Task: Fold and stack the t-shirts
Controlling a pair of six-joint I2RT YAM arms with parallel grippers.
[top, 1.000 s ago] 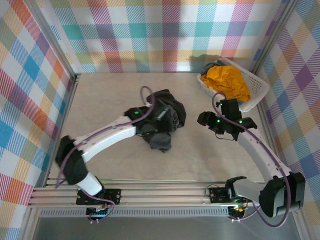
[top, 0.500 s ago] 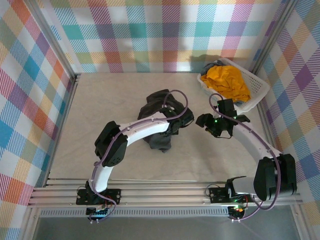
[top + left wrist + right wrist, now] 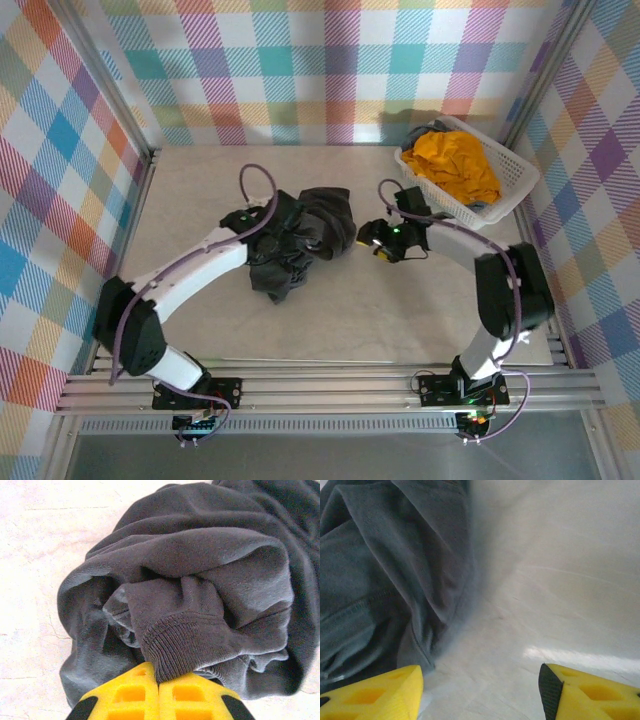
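The dark charcoal grey t-shirt (image 3: 300, 240) isn't folded at all. It's a crumpled heap roughly mid-tabletop, a bit left of centre, with the folds piled over each other. In the left wrist view the same shirt (image 3: 200, 580) has a ribbed band curling out at the front, though I can't say if it's the collar or a cuff. The left tool (image 3: 158, 677) has its yellow fingers pressed together right on that band, so it's pinching the cloth at the near edge of the heap.

The right tool (image 3: 368, 240) sits just beside the right side of the heap. From its own camera the right tool (image 3: 480, 690) has its two yellow fingers spread well apart with only bare tabletop between them, so it's gripping nothing. The grey cloth (image 3: 380, 570) lies off to its left, near that finger.

The mustard orange-yellow t-shirt (image 3: 455, 165) is bunched up inside the white plastic lattice basket (image 3: 520, 185), heaped above the rim. The basket sits in the far right corner, well apart from the grey shirt. There's something darker tucked under the yellow cloth, but I can't make it out.

The tabletop (image 3: 200, 190) is pale beige with a faint marbled look. Pastel checked walls (image 3: 330, 60) close in three sides, and an aluminium rail (image 3: 320, 385) runs along the near edge where both arms are bolted.
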